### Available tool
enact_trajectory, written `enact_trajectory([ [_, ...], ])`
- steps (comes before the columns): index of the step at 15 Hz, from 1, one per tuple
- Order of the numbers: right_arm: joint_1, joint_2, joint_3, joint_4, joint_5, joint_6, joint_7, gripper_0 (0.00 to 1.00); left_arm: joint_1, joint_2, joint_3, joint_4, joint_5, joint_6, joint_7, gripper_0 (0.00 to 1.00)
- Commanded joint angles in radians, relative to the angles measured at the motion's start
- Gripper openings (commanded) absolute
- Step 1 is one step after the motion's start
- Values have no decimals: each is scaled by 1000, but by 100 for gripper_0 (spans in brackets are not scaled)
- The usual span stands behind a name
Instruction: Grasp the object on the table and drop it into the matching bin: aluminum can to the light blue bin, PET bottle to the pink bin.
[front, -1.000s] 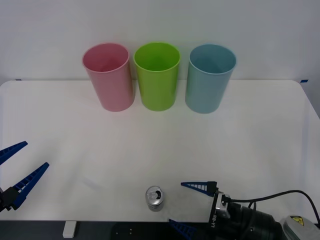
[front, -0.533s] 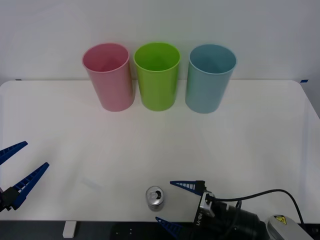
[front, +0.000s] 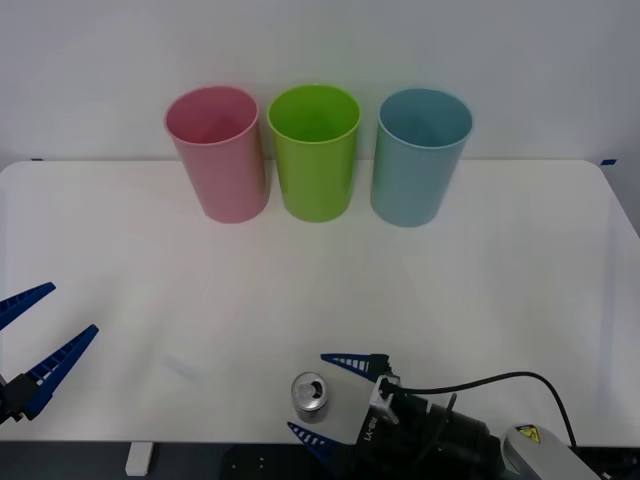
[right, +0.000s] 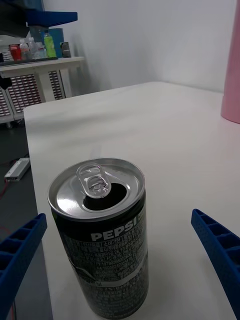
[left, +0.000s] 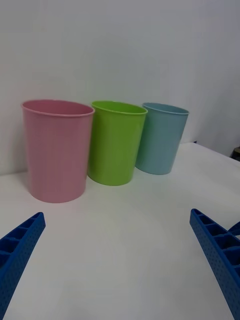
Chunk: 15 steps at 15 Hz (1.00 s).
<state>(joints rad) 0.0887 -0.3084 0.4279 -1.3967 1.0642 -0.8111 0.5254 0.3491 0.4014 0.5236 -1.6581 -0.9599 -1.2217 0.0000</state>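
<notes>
The aluminum can (front: 310, 396) stands upright near the front edge of the white table (front: 500, 270). Up close it is a dark can (right: 102, 235) with a silver top and pull tab. My right gripper (front: 307, 393) is open a little above the table, one blue finger on each side of the can and neither touching it. At the front left, my left gripper (front: 75, 308) hangs open and holds nothing. The pink bin (front: 218, 152) and the light blue bin (front: 421, 155) stand at the back of the table.
A lime green bin (front: 314, 150) stands between the pink and light blue ones; the left wrist view shows all three in a row, pink bin (left: 57, 150), green bin (left: 116, 142) and light blue bin (left: 161, 137). A black cable trails behind the right wrist.
My right gripper has slid left along the front edge until its open fingers flank the can. The can and the left arm have not moved.
</notes>
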Motion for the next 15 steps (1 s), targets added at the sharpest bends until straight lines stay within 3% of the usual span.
enact_trajectory([
  [1, -1, 0, 17, 1, 0, 30, 13, 100, 0, 0, 0, 0, 0, 0, 0, 100],
  [7, -6, 17, 38, -1, 13, 72, 36, 100, 0, 0, 0, 0, 0, 0, 0, 100],
  [8, -6, 18, 38, -1, 13, 73, 42, 83, 0, 0, 0, 0, 0, 0, 0, 100],
  [9, -6, 18, 38, -1, 13, 73, 48, 14, 0, 0, 0, 0, 0, 0, 0, 100],
  [10, -6, 18, 37, -1, 13, 73, 50, 0, 0, 0, 0, 0, 0, 0, 0, 100],
  [15, -6, 18, 35, -1, 13, 73, 51, 0, 0, 0, 0, 0, 0, 0, 0, 100],
])
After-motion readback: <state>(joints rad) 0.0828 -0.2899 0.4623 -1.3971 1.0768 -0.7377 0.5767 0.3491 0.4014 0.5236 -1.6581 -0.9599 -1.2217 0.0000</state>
